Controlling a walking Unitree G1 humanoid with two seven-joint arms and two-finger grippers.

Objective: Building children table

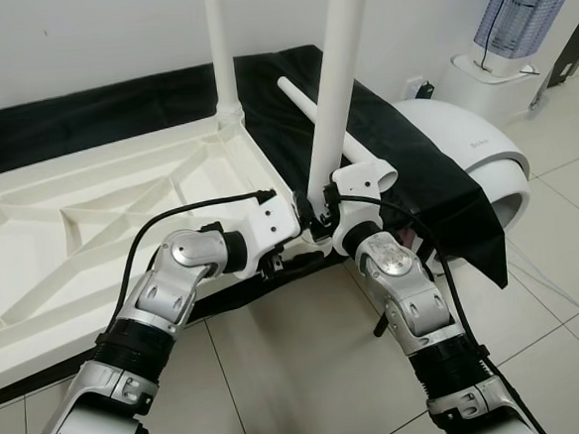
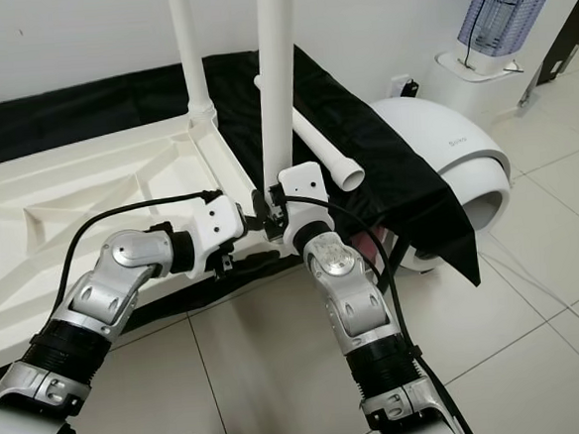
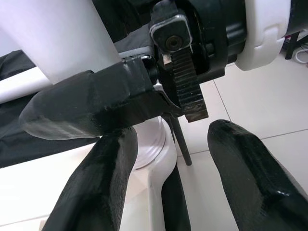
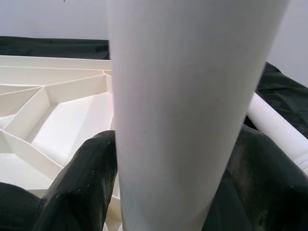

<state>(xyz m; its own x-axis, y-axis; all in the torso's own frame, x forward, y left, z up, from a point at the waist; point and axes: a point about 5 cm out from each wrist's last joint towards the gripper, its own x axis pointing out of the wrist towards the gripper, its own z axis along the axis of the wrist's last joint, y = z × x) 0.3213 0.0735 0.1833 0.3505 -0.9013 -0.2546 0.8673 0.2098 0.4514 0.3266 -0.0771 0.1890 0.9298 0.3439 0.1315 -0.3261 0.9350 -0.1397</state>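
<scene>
Right gripper clamped round upright white leg, left gripper spread empty just beside it, upturned tabletop behind.

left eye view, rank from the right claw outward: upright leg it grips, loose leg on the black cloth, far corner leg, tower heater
1. Upright leg: in the right claw, at the near corner of the upturned tabletop.
2. Loose leg: lying on the black cloth, just behind.
3. Far corner leg: standing at the tabletop's back corner.
4. Tower heater: far right, by the wall.
</scene>
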